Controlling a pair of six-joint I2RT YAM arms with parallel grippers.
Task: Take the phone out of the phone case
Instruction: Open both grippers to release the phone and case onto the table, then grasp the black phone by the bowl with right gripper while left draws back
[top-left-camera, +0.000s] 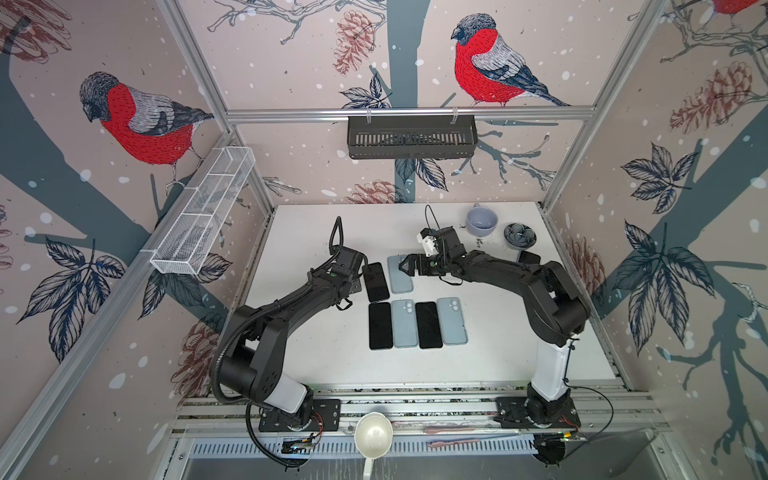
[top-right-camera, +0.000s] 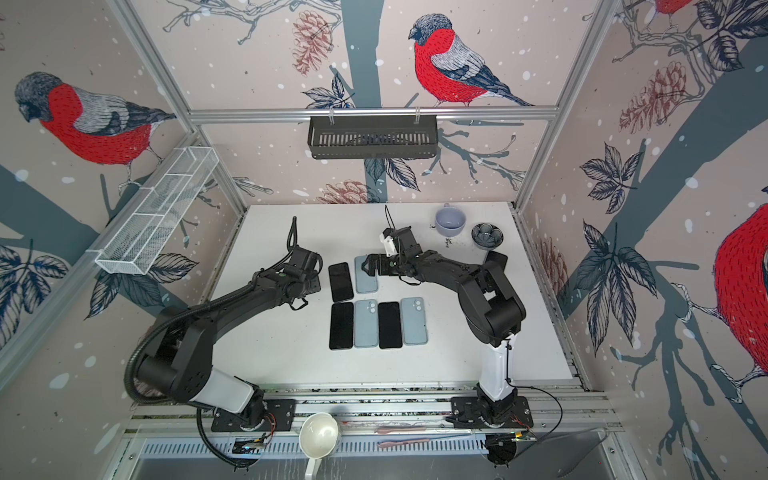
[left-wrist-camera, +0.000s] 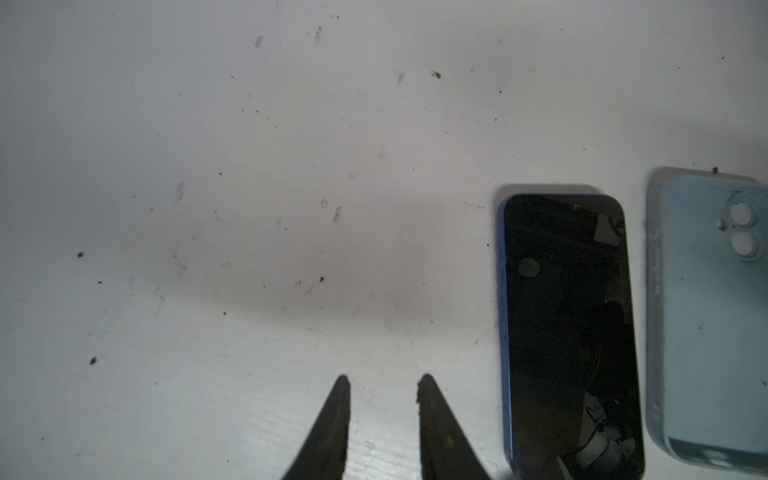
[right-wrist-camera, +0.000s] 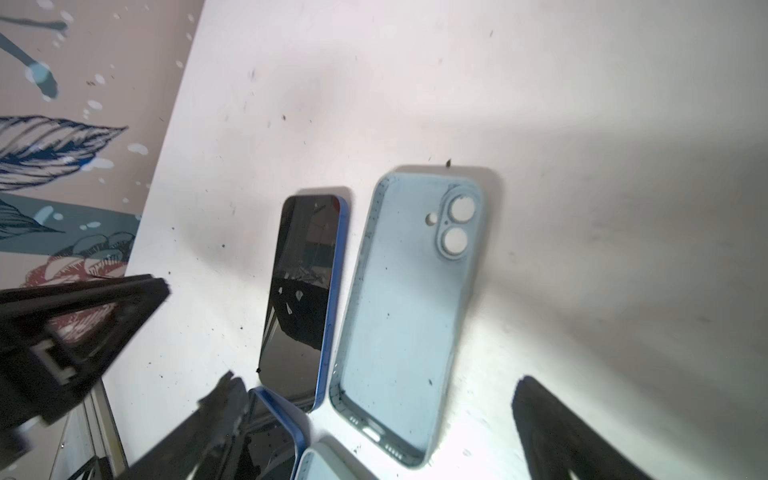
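- In both top views the phone lies screen up on the white table. It is already out of the pale blue phone case, which sits just beside it. The right gripper hangs above the case's far end. A row of more phones and cases lies close by on the robot's side, so an arm drawing back low could sweep that row askew.
- In the left wrist view the left gripper shows a narrow gap between its fingers with nothing in it. It is over bare table, to one side of the phone. The tips are well above the table, so a sideways swing toward the phone at this height would pass over it.
- In the right wrist view the right gripper stands wide and empty. One finger is over the end of a second phone and the other is beyond the case.
- In this view the case lies open side up and empty, with the table showing through its lens holes, and the phone is alongside.
- A straight descent from here could land that finger on the second phone. Closing now would grip nothing, because the fingers are still too high.
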